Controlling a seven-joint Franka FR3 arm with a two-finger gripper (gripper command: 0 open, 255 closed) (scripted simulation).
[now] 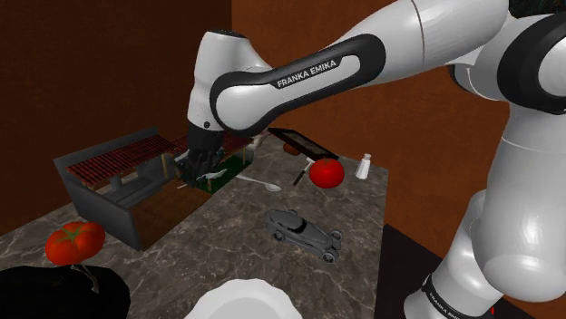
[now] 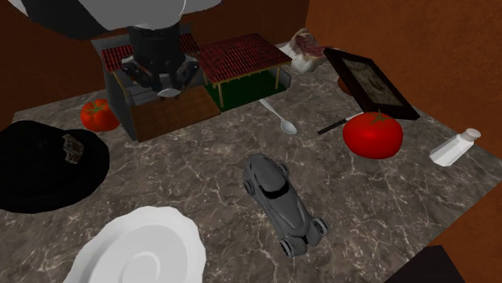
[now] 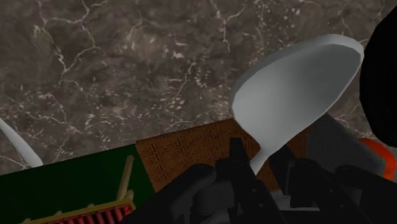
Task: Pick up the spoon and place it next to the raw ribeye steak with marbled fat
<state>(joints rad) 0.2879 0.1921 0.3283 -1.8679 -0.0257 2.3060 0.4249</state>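
My black gripper (image 3: 257, 168) is shut on the thin handle of a grey spoon (image 3: 296, 83), whose bowl sticks out past the fingers. In the second exterior view the gripper (image 2: 163, 80) hangs over the toy building (image 2: 241, 58) with its red slatted roof, the spoon's bowl (image 2: 169, 93) just under it. A second spoon (image 2: 279, 117) lies on the marble counter (image 2: 201, 161) beside the building. The raw marbled steak (image 2: 304, 45) rests at the back, next to a dark picture frame (image 2: 370, 80). The shoulder view has the gripper (image 1: 201, 169) at the building's open side.
A grey toy car (image 2: 277, 197) sits mid-counter. A red tomato (image 2: 372, 134), a knife (image 2: 338, 125) and a salt shaker (image 2: 454, 147) lie toward the second exterior view's right. Another tomato (image 2: 98, 114), a black hat (image 2: 44, 165) and a white plate (image 2: 145, 249) are at its left.
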